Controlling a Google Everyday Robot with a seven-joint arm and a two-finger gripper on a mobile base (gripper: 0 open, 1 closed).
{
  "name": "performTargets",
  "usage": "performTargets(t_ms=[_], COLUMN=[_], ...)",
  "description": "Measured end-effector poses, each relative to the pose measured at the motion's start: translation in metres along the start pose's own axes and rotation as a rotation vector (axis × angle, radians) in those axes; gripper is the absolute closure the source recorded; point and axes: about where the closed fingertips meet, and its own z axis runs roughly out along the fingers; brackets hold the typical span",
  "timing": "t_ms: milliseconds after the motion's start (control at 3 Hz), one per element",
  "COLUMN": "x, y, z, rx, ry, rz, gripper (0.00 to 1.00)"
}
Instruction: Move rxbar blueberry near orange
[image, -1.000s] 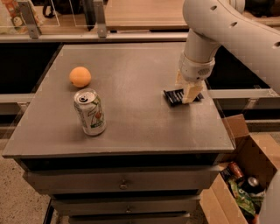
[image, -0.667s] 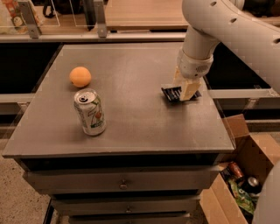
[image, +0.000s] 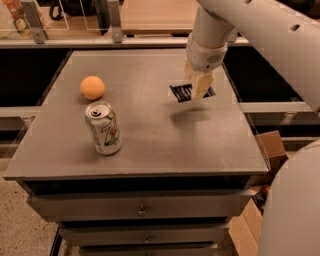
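Note:
The rxbar blueberry (image: 182, 92), a flat dark navy wrapper with pale lettering, hangs above the grey table (image: 150, 145), casting a shadow below it. My gripper (image: 198, 86) is shut on its right half and holds it right of the table's middle. The orange (image: 92, 87) rests on the table at the left rear, well to the left of the bar. The white arm comes down from the upper right and hides part of the bar.
A white-green soda can (image: 103, 128) stands upright in front of the orange at the left. A cardboard box (image: 260, 200) sits on the floor to the right of the table. Drawers run under the table top.
My gripper has lifted the bar off the table and carried it a little to the left and toward the rear. The orange and the can have not moved.

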Motion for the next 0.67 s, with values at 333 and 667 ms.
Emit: performTargets(t_ms=[333,667], x=[-0.026,-0.058], y=[-0.020,-0.030], z=[-0.015,-0.027], rx=[0.039,0.090], ry=[-0.028,-0.089], rz=[-0.027,-0.029], gripper=[1.00,1.00])
